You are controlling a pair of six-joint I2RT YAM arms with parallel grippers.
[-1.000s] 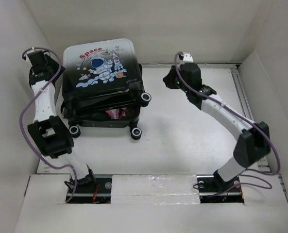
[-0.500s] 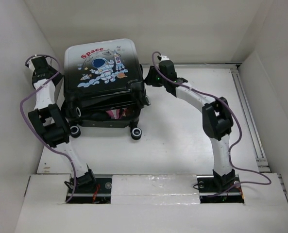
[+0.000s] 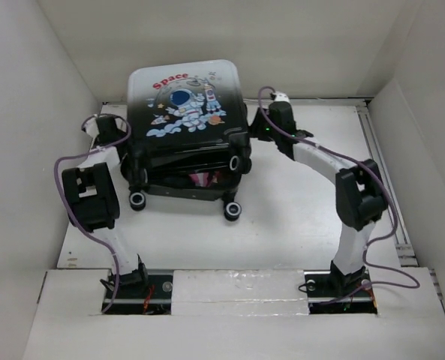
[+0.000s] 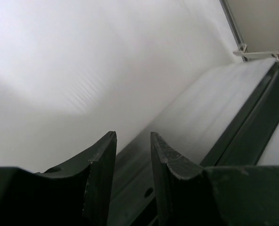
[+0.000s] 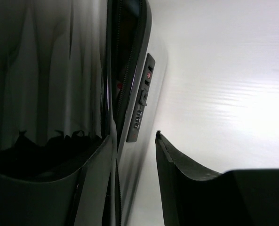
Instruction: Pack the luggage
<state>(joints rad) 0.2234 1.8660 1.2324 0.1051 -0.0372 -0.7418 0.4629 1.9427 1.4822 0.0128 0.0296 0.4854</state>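
Plain white walls [image 3: 282, 45] box in a white counter [image 3: 305, 217]. The luggage [image 3: 188, 112], a small hard-shell wheeled suitcase, lies at the counter's back, left of centre. Its astronaut print faces up, its black wheels [image 3: 232, 211] point toward the arm bases, and its shell halves are slightly parted. The left arm [image 3: 94, 196] folds sharply at the elbow, forearm angling back to the luggage's left side; the left jaws stand narrowly apart, gripping nothing. The right arm [image 3: 357, 199] rises, bends and stretches leftward to the luggage's right side. The right jaws are spread beside the edge bearing a small combination lock [image 5: 141, 101]; whether they touch it I cannot tell.
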